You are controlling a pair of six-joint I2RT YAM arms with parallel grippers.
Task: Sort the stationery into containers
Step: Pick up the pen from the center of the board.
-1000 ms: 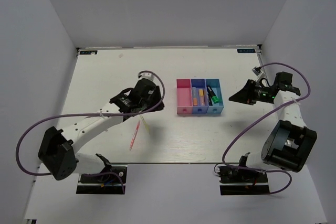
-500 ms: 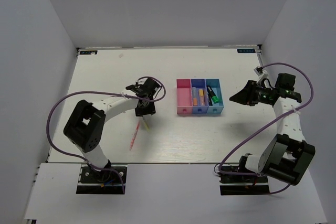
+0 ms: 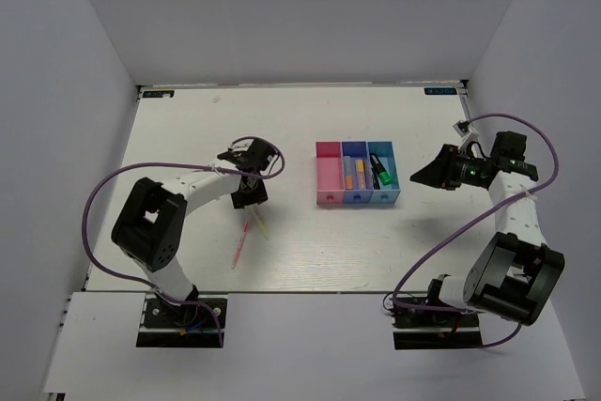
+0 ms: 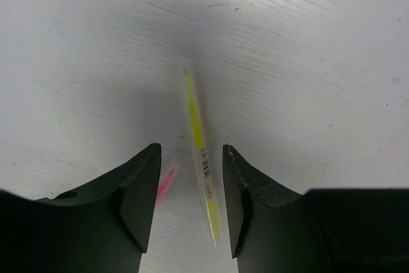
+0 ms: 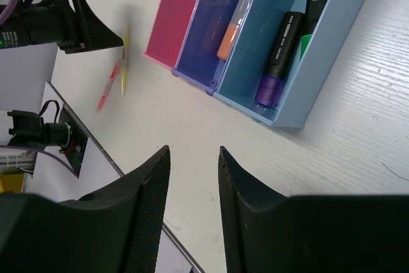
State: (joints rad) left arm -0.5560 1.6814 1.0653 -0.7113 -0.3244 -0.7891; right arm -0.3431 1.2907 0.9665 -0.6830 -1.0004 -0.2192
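Thin yellow pen [image 4: 195, 126] lying on the table.
Left gripper [image 4: 190, 147] and right gripper [image 5: 193, 150] gape, empty; light blue bin [image 5: 339, 49] holds a purple marker [image 5: 279, 49].

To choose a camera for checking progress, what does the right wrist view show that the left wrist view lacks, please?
Only right wrist: the bins, holding the purple marker, green marker and orange marker. Only left wrist: the printed label on the yellow pen. Both: the yellow pen and pink pen lying on the table.
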